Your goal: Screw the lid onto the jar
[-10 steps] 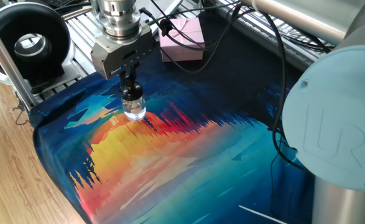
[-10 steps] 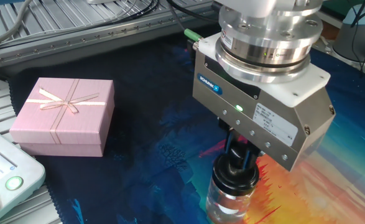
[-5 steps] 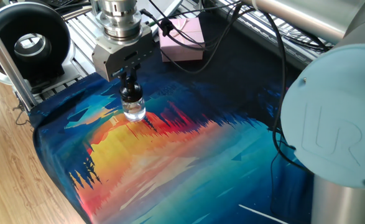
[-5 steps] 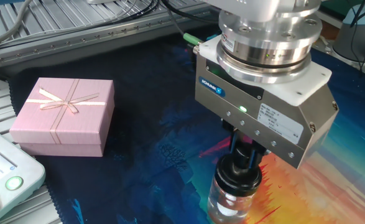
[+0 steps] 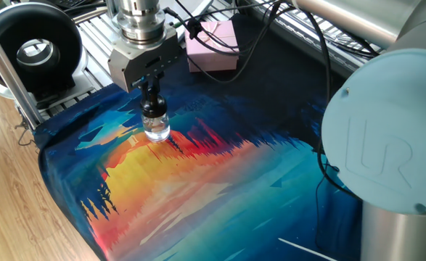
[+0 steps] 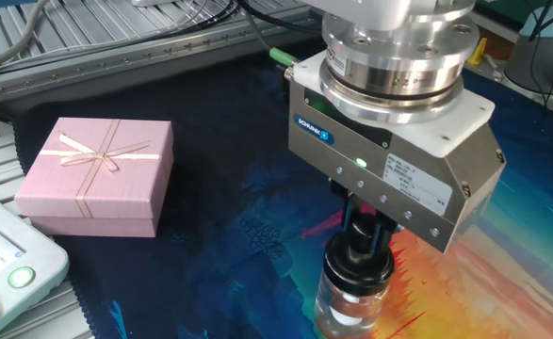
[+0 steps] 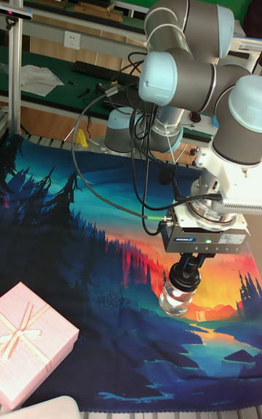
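jar: the jar (image 6: pixel 349 306) stands upright on the painted cloth (image 5: pixel 198 188), well apart from the pink gift box (image 6: pixel 97 176), toward the sunset-coloured part of the print.
lid: the lid (image 6: pixel 358 266) sits on the jar's neck, level as far as i can tell.
key relation: the gripper (image 6: pixel 365 237) is straight above the lid; jar axis and tool axis look lined up, both vertical.
gripper state: fingers closed around the lid's knob.
arm pose: wrist pointing straight down over the jar, the arm's joints rising behind it in the tall fixed view.
next move, my guess: turning about that shared axis while the jar stays put.
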Available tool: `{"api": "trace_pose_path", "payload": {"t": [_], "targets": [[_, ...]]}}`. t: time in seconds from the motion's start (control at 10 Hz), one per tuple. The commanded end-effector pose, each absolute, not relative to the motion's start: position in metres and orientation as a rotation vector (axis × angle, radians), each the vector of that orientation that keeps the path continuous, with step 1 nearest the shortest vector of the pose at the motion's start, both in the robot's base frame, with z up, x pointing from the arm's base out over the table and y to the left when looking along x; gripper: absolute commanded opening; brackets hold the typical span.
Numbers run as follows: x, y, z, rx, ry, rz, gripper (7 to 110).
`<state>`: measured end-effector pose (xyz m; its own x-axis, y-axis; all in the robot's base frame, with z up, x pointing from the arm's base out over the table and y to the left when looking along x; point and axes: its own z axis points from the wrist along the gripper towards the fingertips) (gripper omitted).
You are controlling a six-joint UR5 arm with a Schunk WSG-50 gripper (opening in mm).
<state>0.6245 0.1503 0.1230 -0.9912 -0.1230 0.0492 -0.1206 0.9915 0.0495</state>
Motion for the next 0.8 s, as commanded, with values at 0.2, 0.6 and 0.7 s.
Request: {"api": "trace_pose_path", "payload": {"t": [0.2,0.6,0.7], "targets": [[0.6253,0.1569,0.1219,0.181,-3.086,-0.103,22],[0.6189,0.1622,0.1219,0.213,-3.065,-0.155,22],[0.6177,0.1635,0.1224,0.239,-3.057,-0.172,44]]}}
